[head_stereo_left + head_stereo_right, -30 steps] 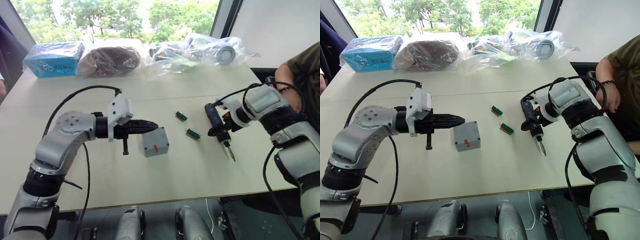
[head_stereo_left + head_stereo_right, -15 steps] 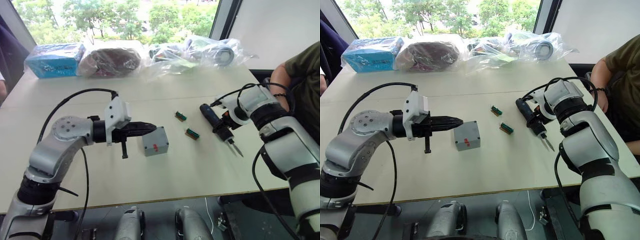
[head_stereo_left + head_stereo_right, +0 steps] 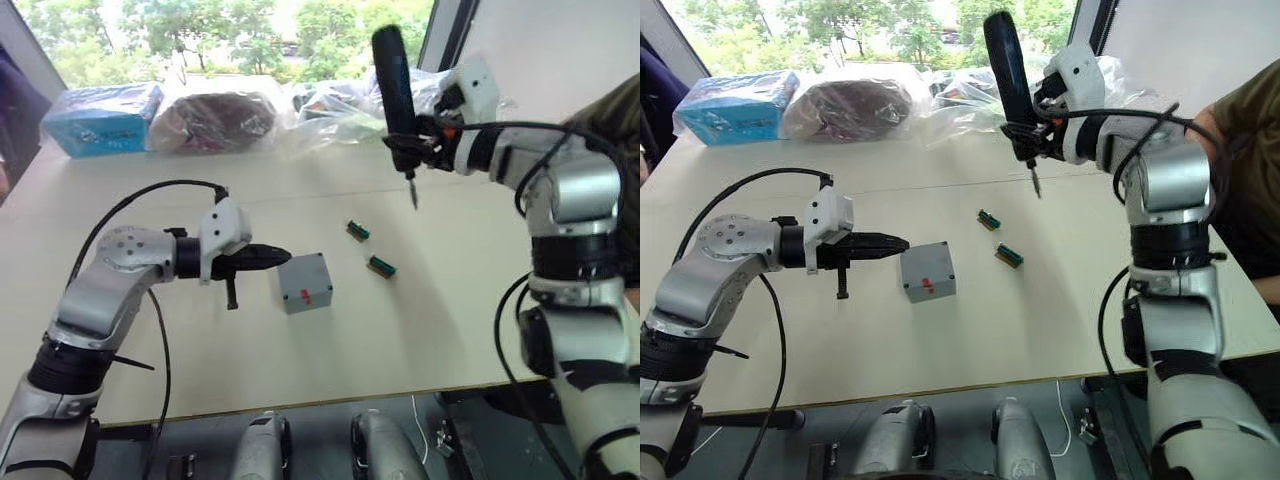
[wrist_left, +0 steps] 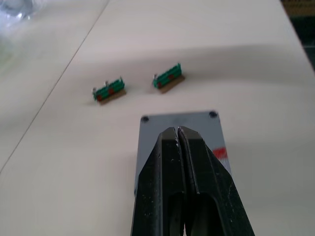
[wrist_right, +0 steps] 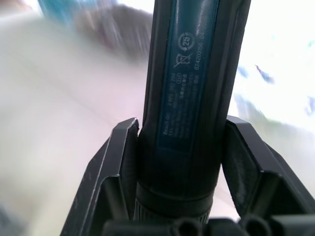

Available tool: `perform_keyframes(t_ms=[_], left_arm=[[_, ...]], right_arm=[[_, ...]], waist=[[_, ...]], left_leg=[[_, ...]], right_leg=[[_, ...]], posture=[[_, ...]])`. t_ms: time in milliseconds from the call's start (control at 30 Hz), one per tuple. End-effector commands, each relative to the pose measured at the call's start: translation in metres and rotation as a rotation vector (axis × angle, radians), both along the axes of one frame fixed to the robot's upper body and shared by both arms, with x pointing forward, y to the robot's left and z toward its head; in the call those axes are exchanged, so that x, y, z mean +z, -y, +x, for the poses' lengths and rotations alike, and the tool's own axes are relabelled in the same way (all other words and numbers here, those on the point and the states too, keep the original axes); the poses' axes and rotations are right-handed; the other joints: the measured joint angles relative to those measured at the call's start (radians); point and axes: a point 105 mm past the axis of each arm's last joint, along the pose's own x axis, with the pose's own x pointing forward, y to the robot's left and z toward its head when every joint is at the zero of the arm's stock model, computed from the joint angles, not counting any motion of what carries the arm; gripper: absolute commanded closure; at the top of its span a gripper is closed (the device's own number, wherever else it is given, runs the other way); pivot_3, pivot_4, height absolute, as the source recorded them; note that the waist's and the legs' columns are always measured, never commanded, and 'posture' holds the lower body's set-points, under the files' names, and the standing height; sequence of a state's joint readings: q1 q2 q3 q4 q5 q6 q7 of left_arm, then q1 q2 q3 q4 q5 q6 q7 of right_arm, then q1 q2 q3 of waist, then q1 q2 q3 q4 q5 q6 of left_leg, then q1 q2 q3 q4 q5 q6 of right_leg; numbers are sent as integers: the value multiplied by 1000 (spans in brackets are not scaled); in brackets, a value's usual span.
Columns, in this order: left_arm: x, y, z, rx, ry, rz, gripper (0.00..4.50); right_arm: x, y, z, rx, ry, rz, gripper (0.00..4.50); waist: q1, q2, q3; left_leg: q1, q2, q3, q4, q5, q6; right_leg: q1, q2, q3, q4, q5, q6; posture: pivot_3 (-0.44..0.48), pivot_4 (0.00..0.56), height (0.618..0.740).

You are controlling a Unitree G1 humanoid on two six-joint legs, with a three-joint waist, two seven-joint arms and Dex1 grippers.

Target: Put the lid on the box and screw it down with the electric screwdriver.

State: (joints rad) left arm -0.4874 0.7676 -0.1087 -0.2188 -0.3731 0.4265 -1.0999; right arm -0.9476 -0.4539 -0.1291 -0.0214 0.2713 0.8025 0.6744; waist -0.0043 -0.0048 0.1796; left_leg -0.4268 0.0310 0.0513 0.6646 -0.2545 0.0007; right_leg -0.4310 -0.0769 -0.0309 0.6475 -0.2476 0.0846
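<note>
Electric screwdriver [image 5: 184, 98] label legible between clamped right end effector [image 5: 182, 162] fingers; left end effector [image 4: 179, 135] closed.

Both arms are wearing silver-grey rounded shells broken by black joint bands. A black cable is looping from the left arm's upper segment over to a white boxy housing at its wrist, and another black cable is trailing down along the right arm beside its forearm. The left gripper [image 3: 282, 256] is showing two glossy black fingers [image 4: 162, 187] tapering to blunt tips. The right gripper [image 5: 178, 162] is showing black angular fingers [image 5: 115, 172] with ribbed inner faces, and a white wrist housing is sitting behind it.
</note>
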Motion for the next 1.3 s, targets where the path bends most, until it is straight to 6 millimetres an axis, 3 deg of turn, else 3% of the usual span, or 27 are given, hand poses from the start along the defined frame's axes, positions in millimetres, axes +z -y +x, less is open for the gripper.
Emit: perform_keyframes(t_ms=[33,167,433,733,900,1300], left_arm=[[3,0,4,-6,37,41,4500],[-5,0,10,7,23,40,4500],[-26,8,20,7,-60,-18,4500],[-49,21,31,-12,-65,18,4500],[-48,24,31,-25,-63,16,4500],[-49,24,30,-34,-69,18,4500]], right_arm=[[28,-22,-35,46,249,71,2591],[14,-45,-51,118,275,193,2591],[-15,-76,-62,180,275,198,2591],[-42,-84,-55,128,225,249,2591],[-55,-86,-56,124,208,226,2591],[-64,-84,-54,107,190,239,2591]], waist=[[0,0,0],[-2,0,0],[-8,0,0],[-6,-1,0],[-8,-1,0],[-8,-1,0]], left_leg=[[0,-1,1,1,0,0],[0,-3,1,2,0,0],[0,-3,0,2,0,0],[1,-3,0,2,0,0],[1,-3,0,2,0,0],[1,-3,0,2,0,0]], right_leg=[[0,-2,0,0,0,1],[1,-4,1,0,1,2],[1,-3,1,0,1,2],[2,-3,1,0,1,2],[2,-3,1,0,1,2],[2,-3,1,0,1,2]], posture=[[0,150,740],[0,150,740],[0,150,740],[0,150,740],[0,150,740],[0,150,740]])
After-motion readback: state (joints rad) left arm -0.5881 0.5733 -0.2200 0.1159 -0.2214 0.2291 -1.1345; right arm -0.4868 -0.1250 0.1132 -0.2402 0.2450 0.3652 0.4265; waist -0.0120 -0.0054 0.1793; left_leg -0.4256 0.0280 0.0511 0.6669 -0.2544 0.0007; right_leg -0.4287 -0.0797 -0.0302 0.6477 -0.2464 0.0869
